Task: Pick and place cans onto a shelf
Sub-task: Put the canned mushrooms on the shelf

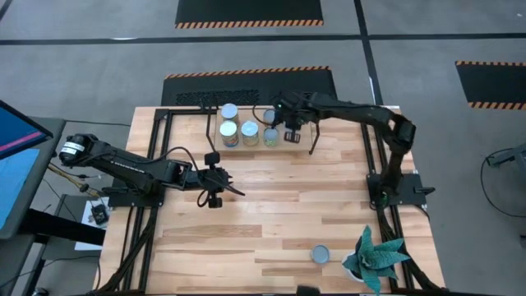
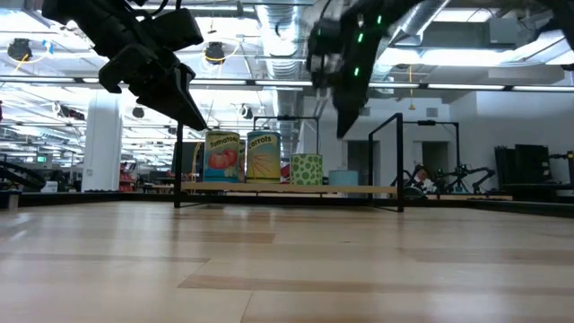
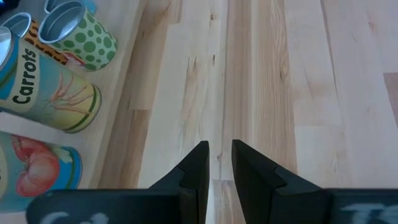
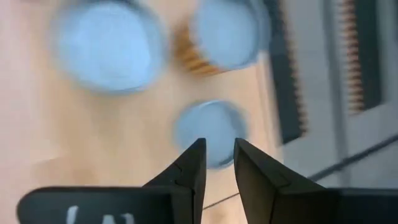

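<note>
The shelf (image 1: pixel 306 141) stands at the table's far edge with several cans on it, among them a tomato can (image 2: pixel 222 157), a carrots can (image 3: pixel 43 93) and a green-dotted can (image 3: pixel 81 34). My right gripper (image 1: pixel 278 115) hangs over the shelf's far row, above a can's round top (image 4: pixel 208 130). Its fingers (image 4: pixel 193 163) are a little apart, clear of the can, with nothing between them. My left gripper (image 1: pixel 230 189) hovers over the table left of centre, on the near side of the shelf. Its fingers (image 3: pixel 198 163) are narrowly apart and hold nothing. One more can (image 1: pixel 320 254) stands upright on the table at the near right.
A green spiky plant (image 1: pixel 374 255) sits at the table's near right corner, beside the lone can. Black frame rails run along the table's left (image 1: pixel 156 164) and right (image 1: pixel 374 164) sides. Bare wood lies between the shelf and the near edge.
</note>
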You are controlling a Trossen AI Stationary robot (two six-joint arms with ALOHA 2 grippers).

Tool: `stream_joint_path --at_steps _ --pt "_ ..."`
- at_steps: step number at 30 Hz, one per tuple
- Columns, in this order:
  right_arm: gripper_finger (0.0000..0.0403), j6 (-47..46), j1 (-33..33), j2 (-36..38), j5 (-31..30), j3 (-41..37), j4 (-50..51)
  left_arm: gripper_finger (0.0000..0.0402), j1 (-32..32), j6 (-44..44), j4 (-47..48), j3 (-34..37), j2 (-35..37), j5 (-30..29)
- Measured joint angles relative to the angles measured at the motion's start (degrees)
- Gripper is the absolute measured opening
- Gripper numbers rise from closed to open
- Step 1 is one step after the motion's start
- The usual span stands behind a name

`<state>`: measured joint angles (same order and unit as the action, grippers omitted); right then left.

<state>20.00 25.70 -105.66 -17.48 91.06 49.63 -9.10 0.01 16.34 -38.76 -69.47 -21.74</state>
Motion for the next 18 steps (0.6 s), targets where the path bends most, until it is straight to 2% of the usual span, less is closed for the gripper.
stream_joint_path --at_steps 7,13,18 --pt "0.0106 -17.55 -10.32 7.53 17.86 2.43 17.27 0.0059 0.00 0.58 0.07 0.00 0.00 -0.02" --pt "0.0106 -30.13 -22.31 10.31 18.60 2.41 26.00 0.0059 0.00 1.25 0.04 0.00 0.00 -0.01" --pt "0.0106 -33.15 -31.77 6.78 19.22 2.41 28.30 0.0059 0.00 1.77 0.04 0.00 0.00 -0.02"
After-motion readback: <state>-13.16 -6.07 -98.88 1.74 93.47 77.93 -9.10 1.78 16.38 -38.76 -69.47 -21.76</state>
